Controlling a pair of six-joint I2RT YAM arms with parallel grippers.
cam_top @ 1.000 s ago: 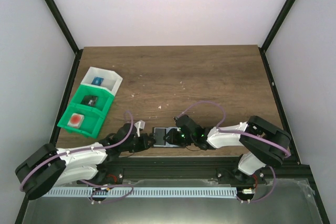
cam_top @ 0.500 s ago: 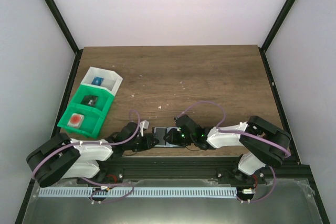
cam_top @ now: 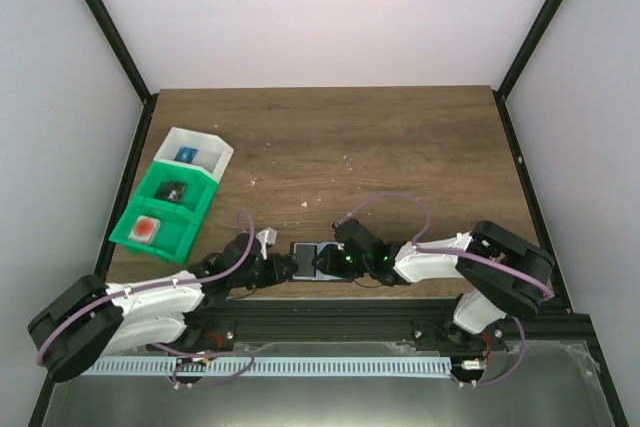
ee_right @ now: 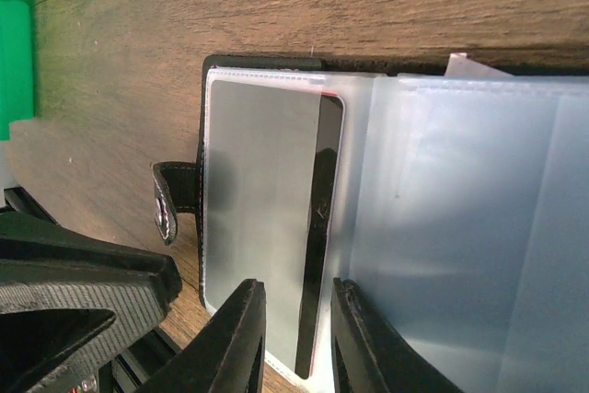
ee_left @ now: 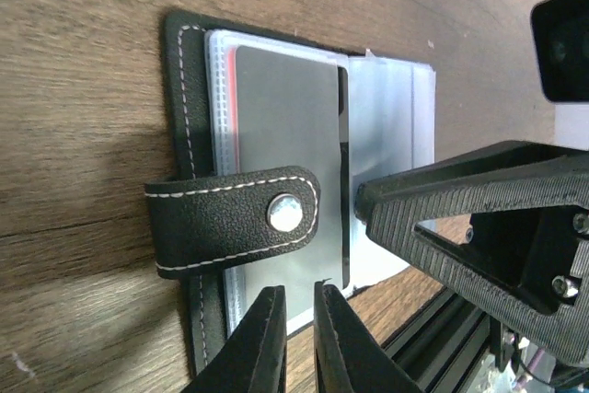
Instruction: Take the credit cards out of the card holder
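Barely started tbh: card holder (ee_left: 184, 135) open, credit card (ee_left: 285, 135) not yet out of its sleeve (ee_left: 391, 108); left gripper (ee_left: 299, 294) jaws a slit apart, empty, right gripper (ee_right: 294, 287) jaws narrow astride the card, grip unclear.

No text, label, brand, number or sign can be read in any view. The credit card (ee_left: 281, 117) seen in the card holder (ee_left: 184, 89) shows a plain grey face with a dark stripe behind a cloudy sleeve, and nothing legible is made out on it. The items in the green and white bins (cam_top: 190, 232) are shown too small for any print to be told.
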